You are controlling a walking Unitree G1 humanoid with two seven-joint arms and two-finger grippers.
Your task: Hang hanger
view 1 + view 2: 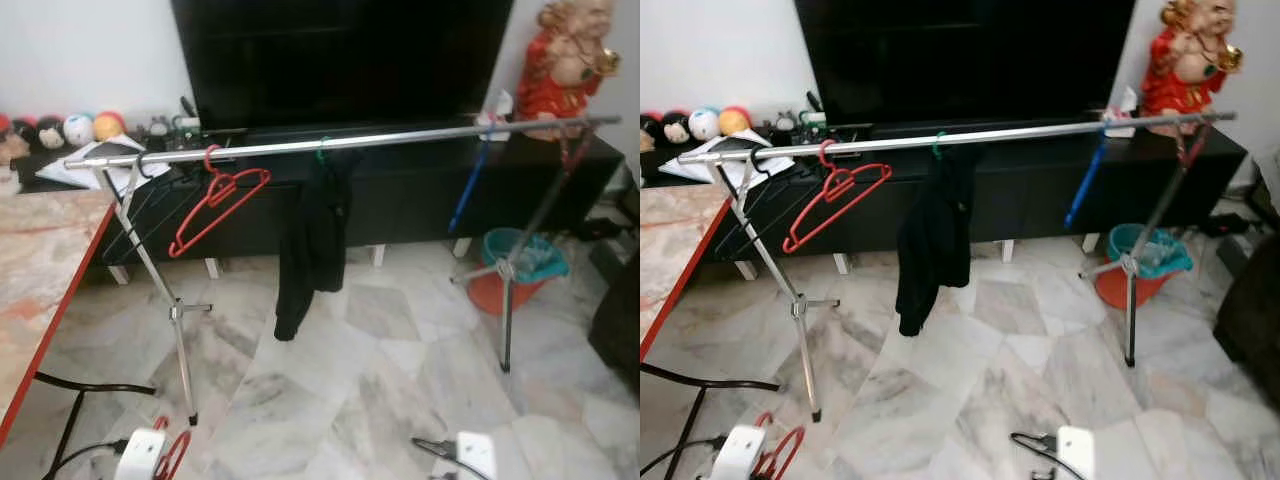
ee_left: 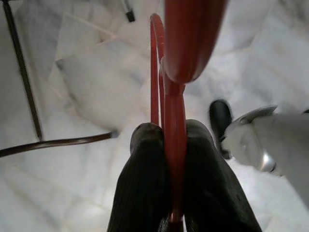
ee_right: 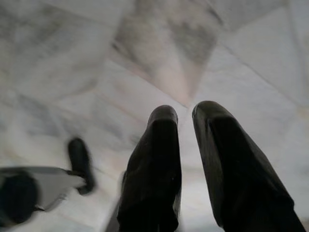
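Head stereo pair faces rail (image 1: pixel 340 143); wrist cameras look floorward, close.

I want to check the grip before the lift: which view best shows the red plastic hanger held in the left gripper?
The left wrist view: the red plastic hanger sits pinched between the left gripper's two black fingers. Both eye views catch just a red loop beside the wrist at the bottom edge. The right wrist view gives marble floor.

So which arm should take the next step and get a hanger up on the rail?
Left. The left gripper is already shut on a red hanger, low beside the rack's left leg. The right gripper holds nothing over bare floor. The rail has free space right of the hung red hanger.
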